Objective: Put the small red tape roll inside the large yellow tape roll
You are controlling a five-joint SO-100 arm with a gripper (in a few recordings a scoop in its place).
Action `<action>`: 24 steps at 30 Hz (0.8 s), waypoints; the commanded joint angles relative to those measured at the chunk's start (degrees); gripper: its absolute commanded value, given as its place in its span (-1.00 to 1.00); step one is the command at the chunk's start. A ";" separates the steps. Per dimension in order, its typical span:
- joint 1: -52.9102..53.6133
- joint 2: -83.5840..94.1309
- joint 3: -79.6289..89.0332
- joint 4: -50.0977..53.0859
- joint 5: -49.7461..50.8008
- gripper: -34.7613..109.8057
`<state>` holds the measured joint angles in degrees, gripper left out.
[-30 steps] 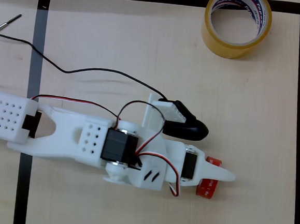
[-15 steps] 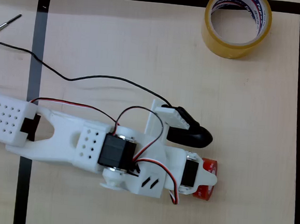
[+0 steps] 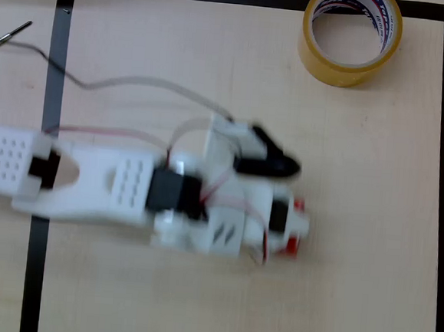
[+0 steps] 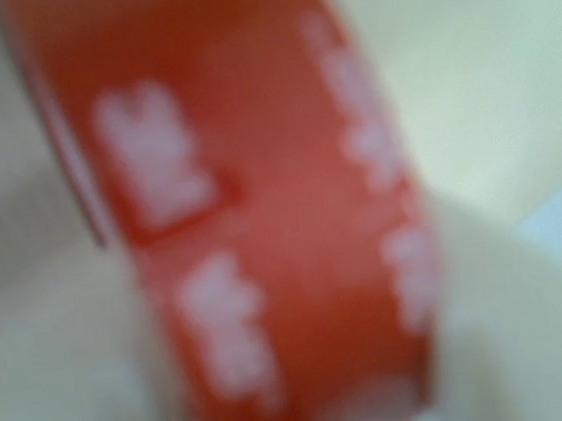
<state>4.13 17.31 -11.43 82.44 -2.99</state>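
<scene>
Here, small red tape roll [image 4: 262, 222], blurred white markings, in gripper [image 3: 292, 227]

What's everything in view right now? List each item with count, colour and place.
Small red tape roll: one, red-orange with white marks, between the fingers, mostly hidden under the gripper overhead.
Large translucent yellow tape roll: one, yellow, printed white core, top right of the wooden table.
Black tape border: one, black, framing the table.
Thin metal rod: one, grey, top left.
White arm: one, blurred, reaching from the left.
Gripper: one, white, centre-right.
</scene>
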 commanded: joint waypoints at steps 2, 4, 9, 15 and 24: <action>-10.99 25.58 -2.37 4.66 0.53 -0.52; -15.82 28.83 -2.37 4.92 0.35 -0.52; -24.61 29.88 -2.29 2.55 0.62 -0.52; -27.33 22.41 -2.37 -2.20 2.55 -0.52; -26.10 8.96 -2.37 -16.08 2.11 -0.52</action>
<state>-22.41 24.87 -11.43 73.04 -1.05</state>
